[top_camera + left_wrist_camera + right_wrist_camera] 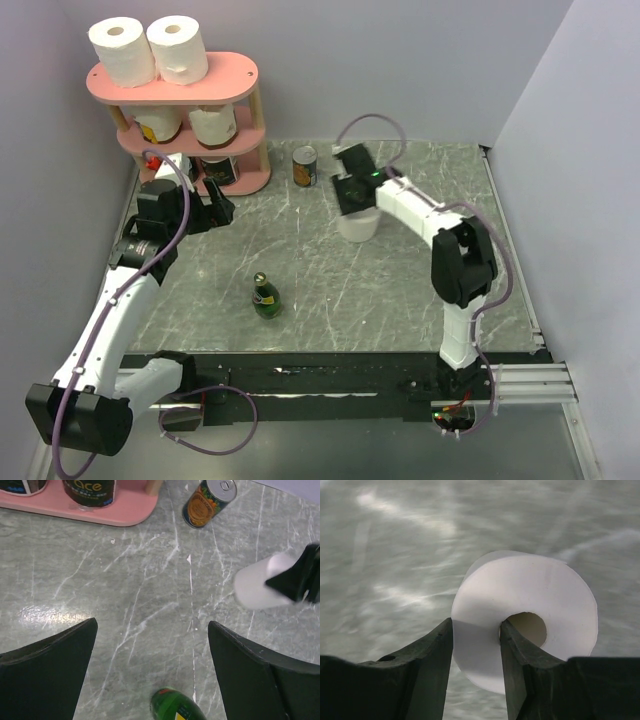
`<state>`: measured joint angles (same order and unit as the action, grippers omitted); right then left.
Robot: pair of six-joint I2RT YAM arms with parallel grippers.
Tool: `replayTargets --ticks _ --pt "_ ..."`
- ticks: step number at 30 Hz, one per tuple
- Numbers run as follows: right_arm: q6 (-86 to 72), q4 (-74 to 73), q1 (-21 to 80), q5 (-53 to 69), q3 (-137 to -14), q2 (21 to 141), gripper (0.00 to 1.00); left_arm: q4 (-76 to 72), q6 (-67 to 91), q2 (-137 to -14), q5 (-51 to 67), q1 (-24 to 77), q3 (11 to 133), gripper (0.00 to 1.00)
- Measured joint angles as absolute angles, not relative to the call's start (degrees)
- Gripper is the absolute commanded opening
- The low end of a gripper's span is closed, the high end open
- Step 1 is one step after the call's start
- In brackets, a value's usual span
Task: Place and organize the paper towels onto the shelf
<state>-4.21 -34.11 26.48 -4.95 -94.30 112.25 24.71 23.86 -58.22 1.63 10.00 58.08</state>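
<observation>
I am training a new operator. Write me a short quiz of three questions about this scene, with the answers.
1. True or false: the left gripper holds a roll.
2. How does the right gripper grip the white roll? A) around its whole width; B) pinching its wall, one finger in the core; C) not touching it.
3. Fill in: ___ rolls stand on the shelf's top board.
Key: 1 false; 2 B; 3 two.

White roll (545,590) upright, well apart from pink three-tier shelf (236,72) with other rolls (122,48).
</observation>
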Motion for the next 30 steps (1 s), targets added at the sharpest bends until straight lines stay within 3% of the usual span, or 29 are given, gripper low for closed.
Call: replayTargets --ticks 5,11,20,23,24,30 --pt "-6.6 -32.4 37.3 -5.1 -93.1 111.7 0.44 24.6 24.7 -58.2 1.1 9.5 58.0 0.99" --pt "-8.1 -33.0 43.1 -6.6 -97.4 114.1 0.53 24.7 25.6 -58.1 1.0 9.5 57.3 0.98" --pt "-6.4 -33.9 43.1 -9.3 -98.2 112.0 0.82 24.5 28.2 -59.2 2.2 9.5 57.6 0.97" --pt "-5.5 -33.9 43.1 -10.0 -95.6 106.3 0.91 24.9 28.6 -62.6 3.9 9.5 60.5 0.96" --pt "-5.2 -34.0 43.1 -10.2 -94.4 103.5 0.99 24.9 28.9 -63.9 4.4 9.7 61.6 0.96" --pt "-5.4 -32.0 43.1 -11.3 -84.4 84.9 1.0 25.0 30.4 -71.3 5.5 14.4 68.2 0.94"
